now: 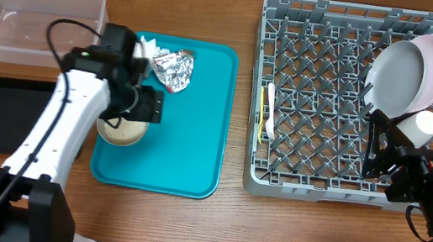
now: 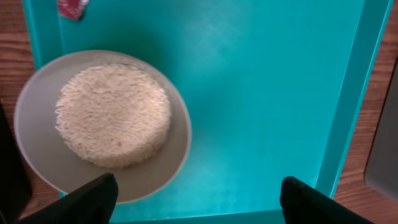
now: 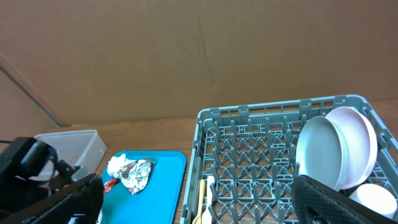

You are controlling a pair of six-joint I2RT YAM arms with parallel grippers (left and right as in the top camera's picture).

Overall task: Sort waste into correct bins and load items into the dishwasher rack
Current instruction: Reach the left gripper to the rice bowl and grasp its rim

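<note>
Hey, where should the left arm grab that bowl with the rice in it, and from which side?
Pinch the bowl by its bare rim from above, one finger inside and one outside. The rice sits heaped in the middle, leaving a clear band, and the side facing the open tray floor gives room. Keep it level.

small grey bowl (image 2: 37, 146) heaped with white rice (image 2: 112, 115), on teal tray (image 2: 261, 93), red packet (image 2: 71, 7) at top edge

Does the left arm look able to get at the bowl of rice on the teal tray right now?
Probably yes. The left gripper hangs open close above the small grey bowl, with nothing between them. The bowl sits off toward one finger, so a slight sideways shift looks needed first.
</note>
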